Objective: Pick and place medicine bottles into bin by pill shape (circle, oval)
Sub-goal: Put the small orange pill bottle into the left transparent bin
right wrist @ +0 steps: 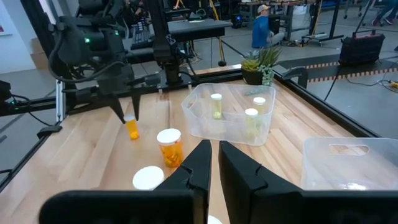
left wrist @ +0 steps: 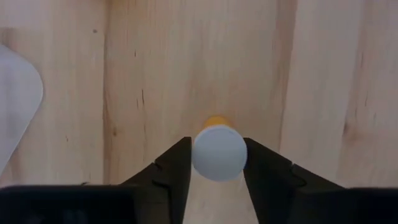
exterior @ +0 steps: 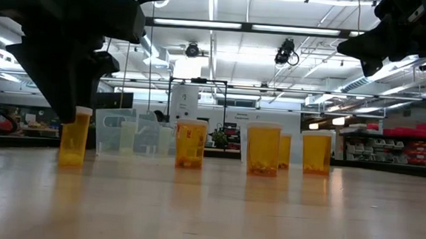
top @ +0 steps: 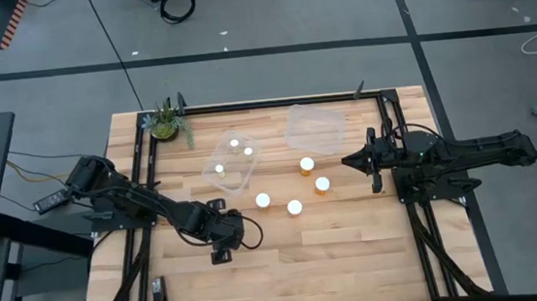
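Observation:
A small amber medicine bottle (exterior: pixel 74 137) with a white cap (left wrist: pixel 219 152) stands upright on its base at the table's near left. My left gripper (left wrist: pixel 219 163) comes down over it from above, closing on the cap; in the high view the gripper (top: pixel 222 242) hides the bottle. Several more capped bottles (top: pixel 294 207) stand loose at mid-table. Three others stand inside a clear bin (top: pixel 231 163). My right gripper (top: pixel 349 160) hovers shut at the right, level, touching nothing. My left gripper pinches the bottle's white cap by its two opposite sides (left wrist: pixel 198 155) between its two fingers (left wrist: pixel 177 167). The fingers point steeply down from above. The bottle stays upright, its base (exterior: pixel 72 161) on the table.
A second clear bin (top: pixel 313 127) sits at the far middle and a small potted plant (top: pixel 166 120) at the far left corner. Black rails (top: pixel 245 105) frame the wooden table. Bare wood lies along the near edge (top: pixel 337 261).

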Robot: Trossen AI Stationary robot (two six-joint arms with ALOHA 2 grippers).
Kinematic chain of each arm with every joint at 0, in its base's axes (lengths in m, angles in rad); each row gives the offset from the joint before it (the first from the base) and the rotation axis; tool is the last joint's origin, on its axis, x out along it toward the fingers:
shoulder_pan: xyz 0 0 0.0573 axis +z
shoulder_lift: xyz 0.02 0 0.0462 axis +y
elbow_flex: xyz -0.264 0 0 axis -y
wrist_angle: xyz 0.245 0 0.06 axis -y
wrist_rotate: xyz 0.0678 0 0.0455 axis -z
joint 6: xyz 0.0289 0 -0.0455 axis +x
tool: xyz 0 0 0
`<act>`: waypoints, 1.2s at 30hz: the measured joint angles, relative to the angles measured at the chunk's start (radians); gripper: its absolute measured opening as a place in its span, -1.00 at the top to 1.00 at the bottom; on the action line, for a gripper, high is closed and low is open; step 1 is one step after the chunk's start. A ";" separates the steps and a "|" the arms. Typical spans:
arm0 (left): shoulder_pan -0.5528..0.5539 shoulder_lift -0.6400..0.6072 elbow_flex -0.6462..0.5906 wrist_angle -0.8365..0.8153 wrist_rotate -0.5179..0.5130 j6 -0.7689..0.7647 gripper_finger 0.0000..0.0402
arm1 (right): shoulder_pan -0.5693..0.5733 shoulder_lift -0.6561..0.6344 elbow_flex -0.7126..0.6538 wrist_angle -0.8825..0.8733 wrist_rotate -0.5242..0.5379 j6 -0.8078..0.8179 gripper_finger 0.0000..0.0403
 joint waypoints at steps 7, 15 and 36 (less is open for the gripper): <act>0.013 -0.009 0.001 0.000 0.000 0.031 0.43 | 0.000 0.000 0.000 0.000 0.000 0.000 0.82; 0.056 -0.066 0.010 -0.015 0.000 0.053 0.34 | 0.000 0.000 0.000 0.000 0.000 0.000 0.82; 0.304 -0.078 0.251 -0.156 -0.001 0.325 0.37 | 0.000 0.000 0.000 0.000 0.000 0.000 0.82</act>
